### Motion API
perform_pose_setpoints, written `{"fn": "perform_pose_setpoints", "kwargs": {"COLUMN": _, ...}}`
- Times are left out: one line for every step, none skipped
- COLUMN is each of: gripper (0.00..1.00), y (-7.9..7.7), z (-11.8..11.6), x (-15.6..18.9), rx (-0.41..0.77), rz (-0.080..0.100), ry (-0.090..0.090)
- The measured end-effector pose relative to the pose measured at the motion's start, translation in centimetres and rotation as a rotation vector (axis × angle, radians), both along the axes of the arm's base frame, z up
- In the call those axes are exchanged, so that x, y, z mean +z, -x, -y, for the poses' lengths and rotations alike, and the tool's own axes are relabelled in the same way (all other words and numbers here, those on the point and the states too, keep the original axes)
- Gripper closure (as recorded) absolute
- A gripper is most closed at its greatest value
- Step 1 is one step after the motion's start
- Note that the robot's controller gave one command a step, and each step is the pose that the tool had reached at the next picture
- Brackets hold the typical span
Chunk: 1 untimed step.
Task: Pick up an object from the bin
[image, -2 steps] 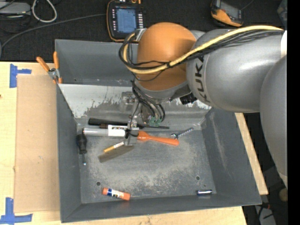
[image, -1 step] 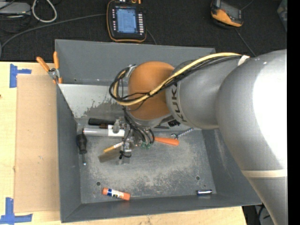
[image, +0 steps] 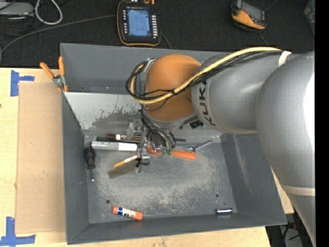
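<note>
1. The gripper (image: 143, 156) is low in the bin (image: 247, 179), near the middle of the floor. It sits under the big orange cover (image: 172, 86) on the arm's wrist. The cover hides a lot of it, so I cannot tell if the gripper is spread or pressed together.
2. It is down in a little bunch of long thin things. I think it is there because most of the things lie close together at that spot.
3. A silver tube (image: 114, 146) is just to its left, and a brown flat stick (image: 122, 167) is below that. An orange-handled tool (image: 183, 155) is just to its right. The gripper seems to be right at the end of the brown flat stick, but I cannot see any thing held in it.
4. A dark pen (image: 117, 137) lies behind the silver tube, close to the sloping back wall. A black thing (image: 90, 158) lies by the left wall.
5. A small orange and white tube (image: 127, 213) lies alone near the front wall, well apart from the gripper. A small blue piece (image: 223, 210) sits near the front right corner.
6. Everything lies flat on its side, as loose things do when they are dropped in.
7. The floor is grey metal with pale scratches. It looks hard and smooth, so I think round things may roll if pushed.
8. Behind the bin is a black mat with a hand screen (image: 139, 20) and loose cables (image: 49, 6).
</note>
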<state>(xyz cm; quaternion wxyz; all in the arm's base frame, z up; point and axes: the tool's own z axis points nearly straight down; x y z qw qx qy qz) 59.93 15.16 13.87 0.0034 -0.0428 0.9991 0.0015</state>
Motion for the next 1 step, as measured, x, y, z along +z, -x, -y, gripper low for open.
{"fn": "perform_pose_setpoints", "kwargs": {"gripper": 0.00, "y": 0.51, "z": -0.10, "x": -6.87, "rx": -0.041, "rz": -0.021, "ry": 0.003}}
